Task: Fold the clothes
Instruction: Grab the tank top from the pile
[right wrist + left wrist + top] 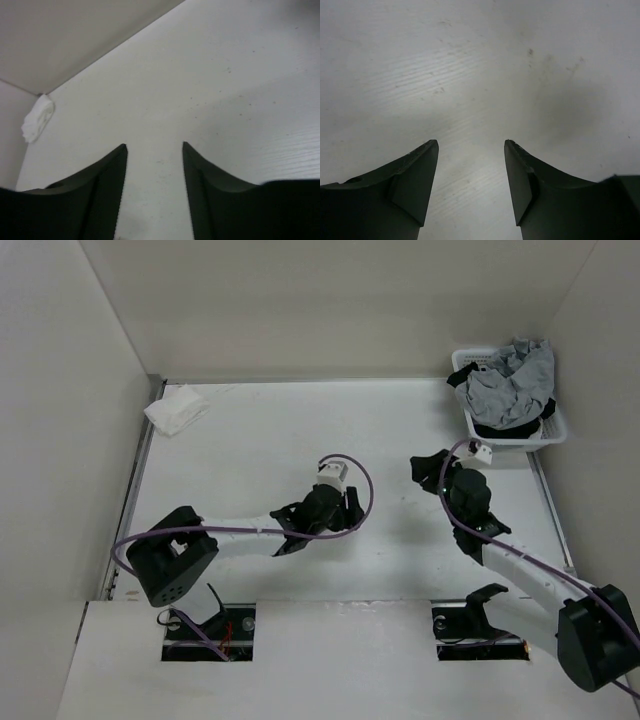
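Left gripper (471,145) and right gripper (154,146) both spread and empty, and we'd say the tank top (512,383) looks light and floppy, so pinch a raised fold.

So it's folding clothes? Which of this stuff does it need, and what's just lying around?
For the job: grey top, heaped in the basket; left claw and right claw, both open and empty.
Lying about: white cloth in the far left corner; black garment under the grey top.
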`<control>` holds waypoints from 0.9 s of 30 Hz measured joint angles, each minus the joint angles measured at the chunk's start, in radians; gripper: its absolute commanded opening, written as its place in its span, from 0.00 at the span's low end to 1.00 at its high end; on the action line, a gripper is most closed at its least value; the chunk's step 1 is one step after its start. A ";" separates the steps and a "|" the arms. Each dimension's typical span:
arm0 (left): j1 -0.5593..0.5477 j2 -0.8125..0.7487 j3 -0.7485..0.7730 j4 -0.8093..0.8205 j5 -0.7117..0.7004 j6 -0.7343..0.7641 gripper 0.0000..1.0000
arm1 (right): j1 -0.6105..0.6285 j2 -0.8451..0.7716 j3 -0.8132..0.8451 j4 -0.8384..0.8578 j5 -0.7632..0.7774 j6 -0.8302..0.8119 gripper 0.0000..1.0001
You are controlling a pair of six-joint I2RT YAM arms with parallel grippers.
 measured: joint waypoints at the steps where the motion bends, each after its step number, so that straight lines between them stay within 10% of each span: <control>1: -0.021 -0.005 -0.002 0.002 0.006 0.003 0.55 | -0.008 0.001 0.001 -0.011 0.000 -0.005 0.34; 5: -0.090 -0.004 -0.002 0.031 0.045 0.016 0.53 | -0.075 -0.007 0.084 -0.142 0.004 -0.011 0.05; 14: -0.205 0.008 -0.036 0.174 0.104 0.092 0.09 | -0.340 0.049 0.409 -0.349 0.061 -0.039 0.00; 21: -0.188 0.008 -0.078 0.202 0.112 0.109 0.20 | -0.614 0.453 0.805 -0.447 0.058 -0.061 0.36; 27: -0.152 -0.005 -0.103 0.232 0.114 0.107 0.29 | -0.673 0.736 1.029 -0.542 0.004 -0.113 0.47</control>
